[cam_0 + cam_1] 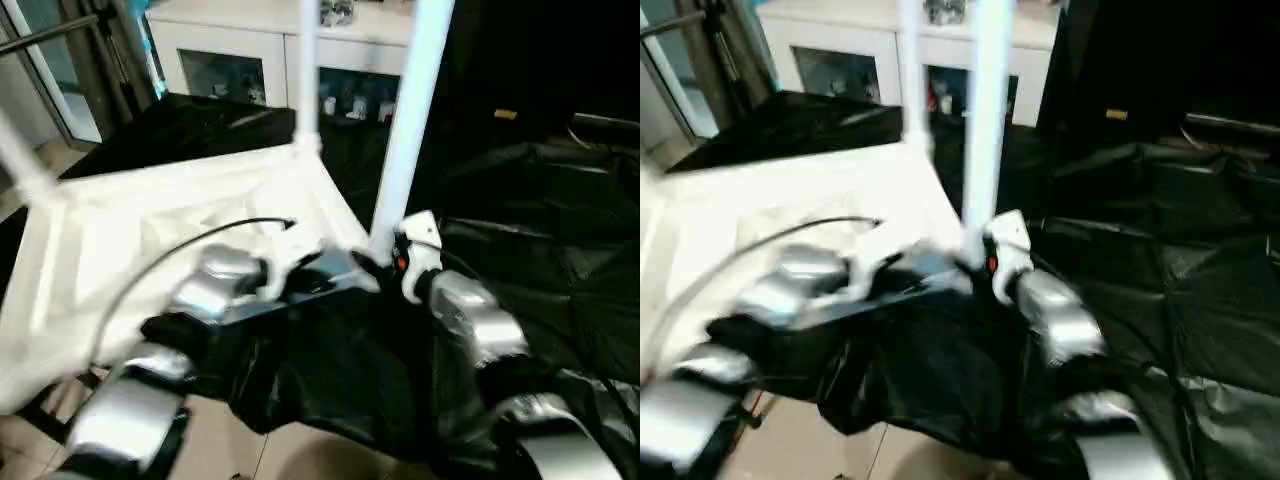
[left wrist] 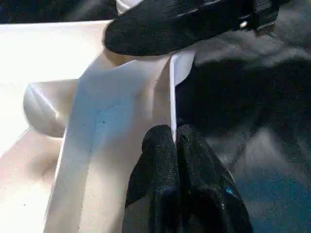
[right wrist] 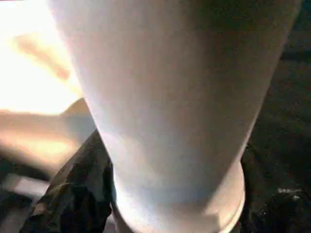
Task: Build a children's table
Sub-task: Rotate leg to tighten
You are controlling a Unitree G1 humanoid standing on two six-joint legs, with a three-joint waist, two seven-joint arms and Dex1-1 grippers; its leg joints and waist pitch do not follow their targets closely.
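Tabletop (image 1: 150,240): upside down on black sheeting (image 1: 540,230), legs standing up from its corners.
Left claw (image 2: 174,141): clenched on the tabletop's thin edge wall.
Right claw (image 1: 385,262): at the base of the near leg (image 1: 408,130); closed around it.
Behind: white glass-fronted cabinet (image 1: 250,60).
Cut off: leg tops, beyond the picture's top edge.
Cable (image 1: 180,250): crosses the tabletop.

Indoor light is dim and cool. The tabletop (image 1: 200,215) glares white beside the black sheet (image 1: 540,230), which swallows detail. Motion blur smears both head views, worst on the forearms near the tabletop. The near leg (image 3: 170,97) is soft, close and shaded underneath.
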